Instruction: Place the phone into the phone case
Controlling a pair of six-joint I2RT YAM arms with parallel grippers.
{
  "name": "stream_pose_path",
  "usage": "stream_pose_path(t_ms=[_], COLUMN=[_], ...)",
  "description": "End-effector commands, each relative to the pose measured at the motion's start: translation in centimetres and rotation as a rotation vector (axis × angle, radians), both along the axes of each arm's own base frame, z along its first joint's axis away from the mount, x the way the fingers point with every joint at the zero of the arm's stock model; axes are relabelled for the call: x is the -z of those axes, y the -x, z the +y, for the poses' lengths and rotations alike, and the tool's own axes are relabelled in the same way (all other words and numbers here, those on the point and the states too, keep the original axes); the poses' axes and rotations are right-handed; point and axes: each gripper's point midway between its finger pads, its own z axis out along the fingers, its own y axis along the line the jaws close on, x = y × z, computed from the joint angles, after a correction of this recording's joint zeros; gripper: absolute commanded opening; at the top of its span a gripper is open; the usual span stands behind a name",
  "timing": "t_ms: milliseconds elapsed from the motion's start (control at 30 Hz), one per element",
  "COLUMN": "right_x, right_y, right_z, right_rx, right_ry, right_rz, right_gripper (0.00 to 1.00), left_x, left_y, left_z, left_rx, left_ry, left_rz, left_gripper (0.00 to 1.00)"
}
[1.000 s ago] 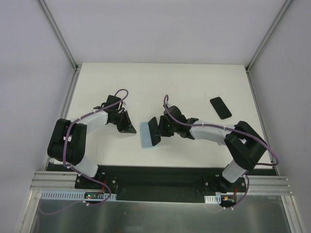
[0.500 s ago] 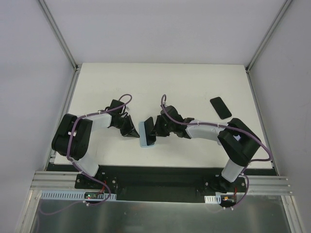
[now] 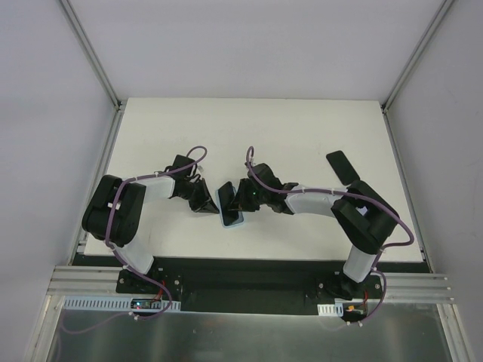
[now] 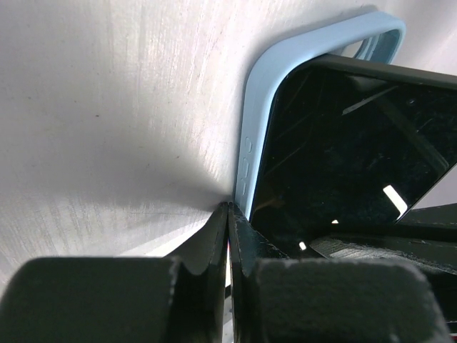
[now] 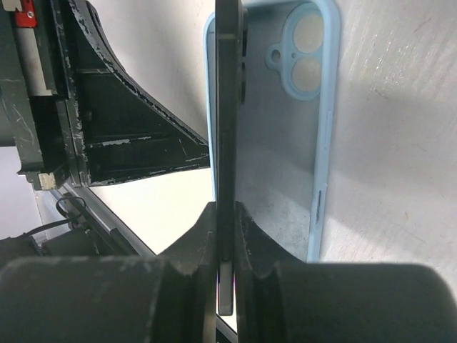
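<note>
Over case [image 5: 282, 164], phone [image 5: 228, 107] clamped in right gripper [image 5: 226, 214].

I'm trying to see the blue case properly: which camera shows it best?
The right wrist view: the case lies open, its inside and lens holes plain. The left wrist view shows only one rim; the top view, a small blue sliver.

Bright even light, soft shadows, glints on phone [image 4: 343, 164], wrist-cam foregrnd blurry.
</note>
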Motion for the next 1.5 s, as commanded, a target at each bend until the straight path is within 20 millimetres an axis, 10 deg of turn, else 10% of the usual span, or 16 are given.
stream_pose_path(t_ms=[0,1200,1467], right_x=[-0.3,1.1,-2.3], right_y=[1.0,1.6,0.8], right_z=[0.6,0.0,-2.9], right_rx=[-0.080,-0.186,-0.140], right_ry=[-0.034,-0.083,0.092], right_rz=[-0.023,0.030,-0.014], right_gripper=[0.10,0.13,0.51], left_x=[2.3,2.7,0.3], left_y=[1.2,0.6,-0.3], left_z=[0.9,0.5,0.8], left_rx=[-0.005,-0.047,-0.066], left_ry=[-0.084,-0.095,-0.102], left_rz=[0.039,0.075,0.002], left_gripper=[0.00,0.00,0.27])
